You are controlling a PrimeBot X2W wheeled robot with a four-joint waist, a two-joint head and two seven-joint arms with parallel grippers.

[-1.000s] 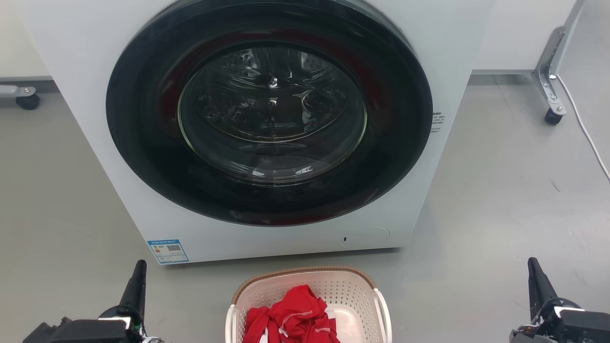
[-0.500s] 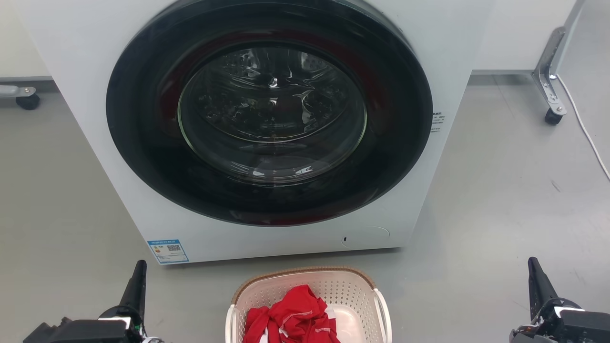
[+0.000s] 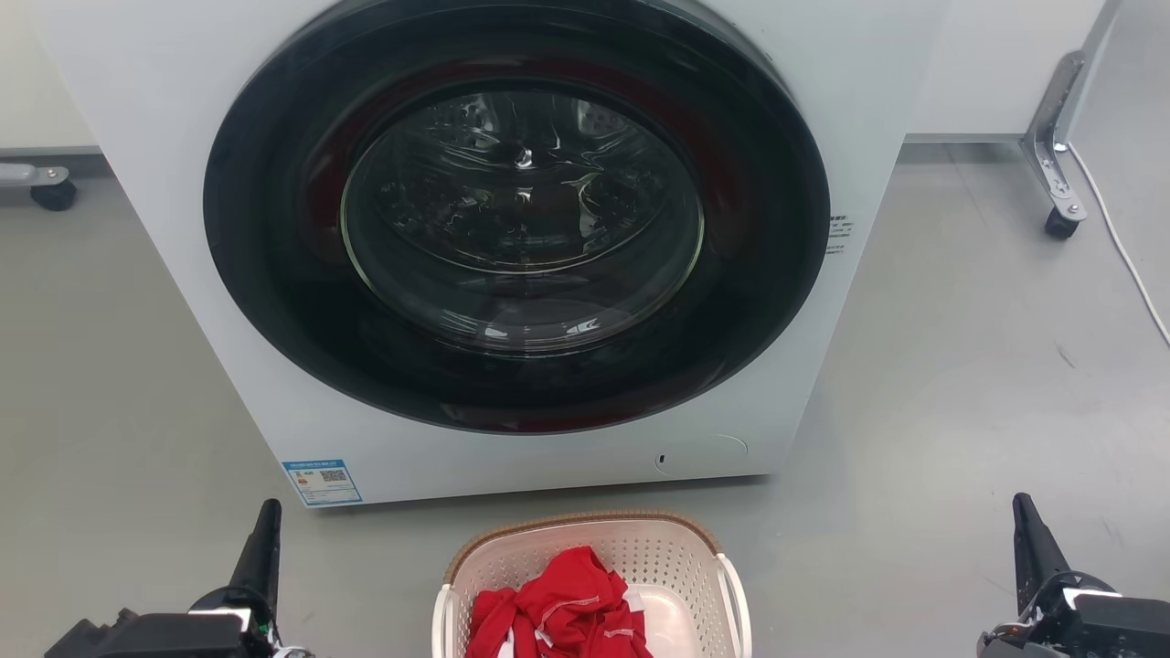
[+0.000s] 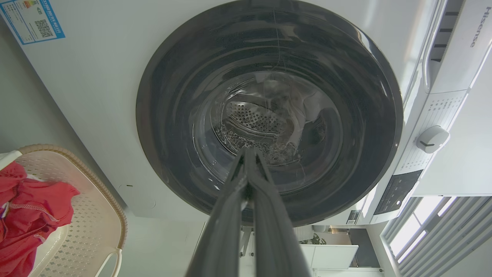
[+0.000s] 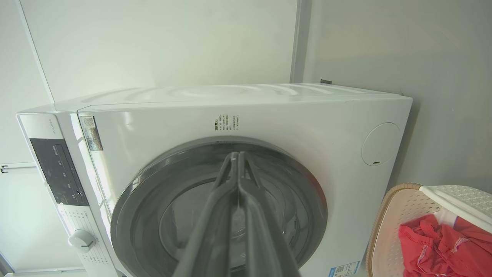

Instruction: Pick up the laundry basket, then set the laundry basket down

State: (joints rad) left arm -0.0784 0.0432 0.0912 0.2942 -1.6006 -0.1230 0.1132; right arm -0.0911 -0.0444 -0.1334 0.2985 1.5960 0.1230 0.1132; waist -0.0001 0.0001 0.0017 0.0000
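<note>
The one word that reads clearly is the brand "Hisense". It stands in grey letters on the white drawer panel at the top of the washing machine, seen in the left wrist view. At the low left corner of the machine's front sits a blue-bordered label with a QR code; its print is too small to read. Right of the door ring are a few short lines of fine dark print, also unreadable. Rows of small markings run beside the dial, and a silver sticker sits next to the dark control panel; neither can be read.
</note>
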